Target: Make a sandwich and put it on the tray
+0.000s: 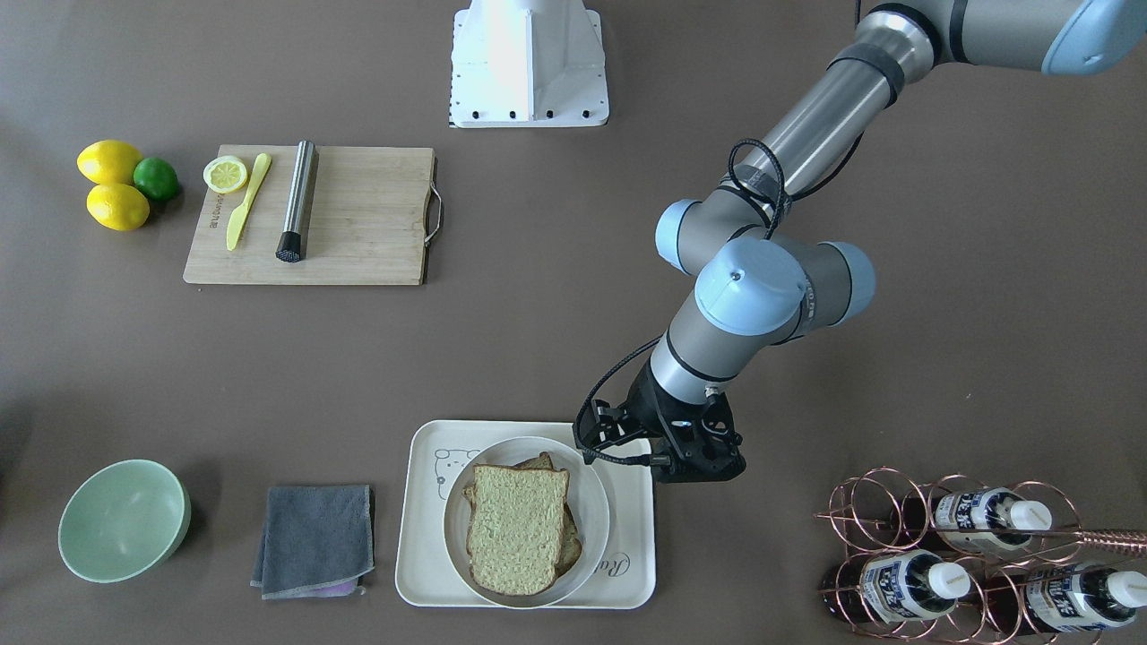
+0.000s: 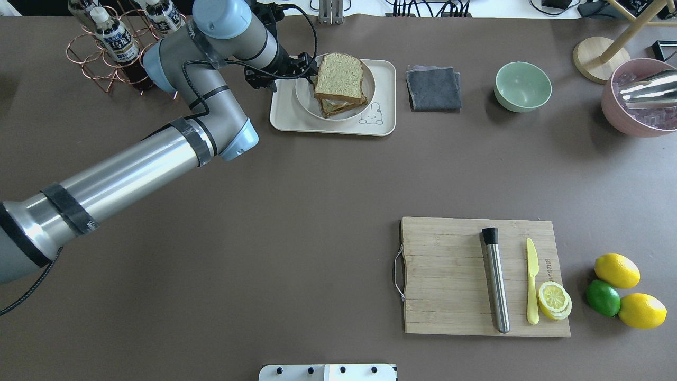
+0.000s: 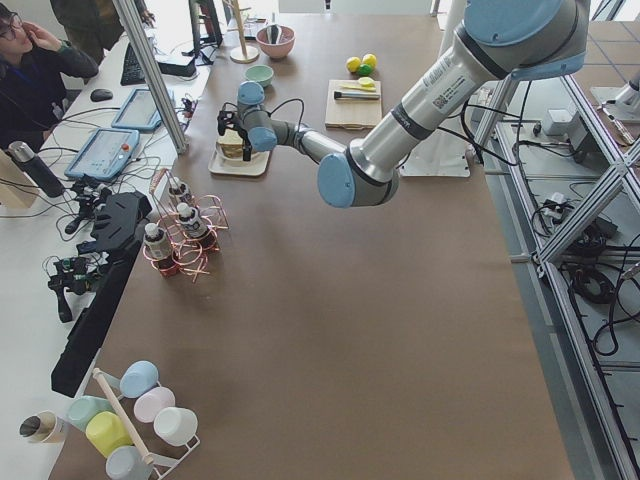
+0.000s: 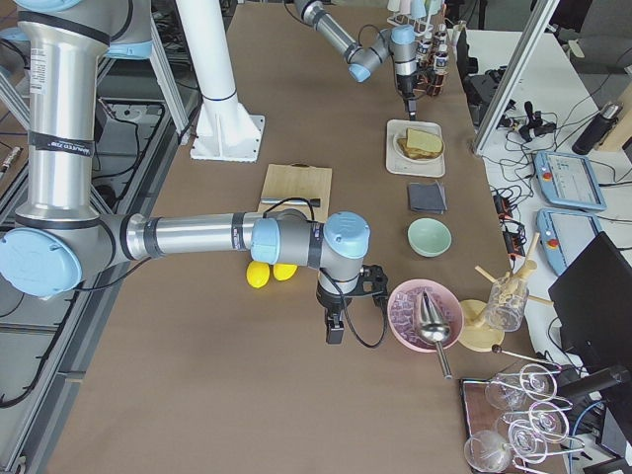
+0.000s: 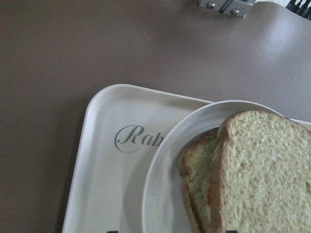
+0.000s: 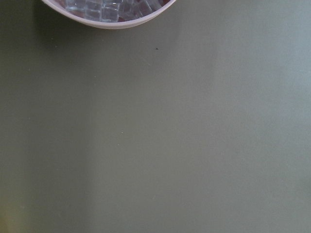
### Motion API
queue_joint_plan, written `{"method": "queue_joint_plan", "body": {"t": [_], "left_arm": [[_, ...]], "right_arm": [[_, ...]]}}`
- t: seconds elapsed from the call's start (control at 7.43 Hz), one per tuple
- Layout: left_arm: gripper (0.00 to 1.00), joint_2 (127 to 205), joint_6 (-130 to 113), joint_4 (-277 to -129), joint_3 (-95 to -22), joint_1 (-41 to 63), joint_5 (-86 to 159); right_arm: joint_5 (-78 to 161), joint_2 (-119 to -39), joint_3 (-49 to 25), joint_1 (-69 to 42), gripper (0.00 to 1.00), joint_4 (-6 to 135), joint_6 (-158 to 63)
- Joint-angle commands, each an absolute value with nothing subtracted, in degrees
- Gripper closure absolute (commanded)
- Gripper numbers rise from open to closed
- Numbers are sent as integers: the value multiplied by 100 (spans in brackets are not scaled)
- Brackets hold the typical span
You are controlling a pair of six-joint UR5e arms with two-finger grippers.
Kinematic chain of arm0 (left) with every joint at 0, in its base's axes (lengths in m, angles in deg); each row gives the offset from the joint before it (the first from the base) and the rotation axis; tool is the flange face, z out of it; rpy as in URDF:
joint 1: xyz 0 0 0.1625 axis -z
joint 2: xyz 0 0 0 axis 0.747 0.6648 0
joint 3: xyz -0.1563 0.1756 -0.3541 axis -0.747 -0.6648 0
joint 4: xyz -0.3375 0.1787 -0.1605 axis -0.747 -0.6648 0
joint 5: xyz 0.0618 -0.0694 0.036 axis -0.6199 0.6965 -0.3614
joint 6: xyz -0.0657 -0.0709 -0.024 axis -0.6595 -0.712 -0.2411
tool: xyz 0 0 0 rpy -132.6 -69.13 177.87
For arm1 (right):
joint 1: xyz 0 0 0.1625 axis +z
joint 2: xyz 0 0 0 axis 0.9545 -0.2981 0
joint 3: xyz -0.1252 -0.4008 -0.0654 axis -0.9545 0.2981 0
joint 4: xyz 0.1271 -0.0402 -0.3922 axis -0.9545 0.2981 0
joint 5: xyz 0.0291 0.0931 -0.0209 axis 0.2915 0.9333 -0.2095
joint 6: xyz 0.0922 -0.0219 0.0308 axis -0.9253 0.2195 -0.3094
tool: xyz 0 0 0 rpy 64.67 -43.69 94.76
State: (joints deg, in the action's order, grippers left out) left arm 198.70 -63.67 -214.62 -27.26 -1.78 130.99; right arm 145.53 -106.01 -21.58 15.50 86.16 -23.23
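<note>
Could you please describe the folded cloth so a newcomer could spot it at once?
Find the cream tray holding the plated sandwich, on the table's far side in the overhead view. Between it and the green bowl lies the grey cloth, the only flat, dark, folded square in that row.

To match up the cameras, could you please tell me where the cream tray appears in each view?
Front-facing: tray, bottom centre.
Overhead: tray, top, left of centre.
Exterior left: tray, far, upper left.
Exterior right: tray, upper right.
Left wrist: tray, lower left, "Rab" script.
Right wrist: not in it.
Landmark: green bowl, along the same table edge in the four exterior views.
</note>
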Motion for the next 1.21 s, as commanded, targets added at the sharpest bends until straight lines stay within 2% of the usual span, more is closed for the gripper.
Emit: {"method": "queue_joint_plan", "body": {"t": [0.0, 0.27, 0.4, 0.54, 0.81, 1.08], "left_arm": [[1, 18297, -6333, -19913, -5648, -158, 13565], [1, 17309, -5950, -18921, -7339, -96, 13566], [1, 16557, -5181, -18481, -8060, 26, 13557], [1, 15784, -4434, -18467, -8424, 297, 13575], [1, 14456, -1892, -18494, -8463, 1506, 13975], [1, 13862, 380, -18485, -7799, 2886, 14706]], "right_arm": [[14562, -10615, -2167, 1550, 0, 8615, -2322], [14789, -10624, -2158, 1550, 0, 8624, -2339], [14817, -10624, -2150, 1550, 0, 8624, -2339], [14817, -10624, -2123, 1550, 0, 8615, -2348], [14817, -10633, -2123, 1550, 0, 8624, -2339], [14817, -10633, -2097, 1550, 0, 8615, -2339]]}}
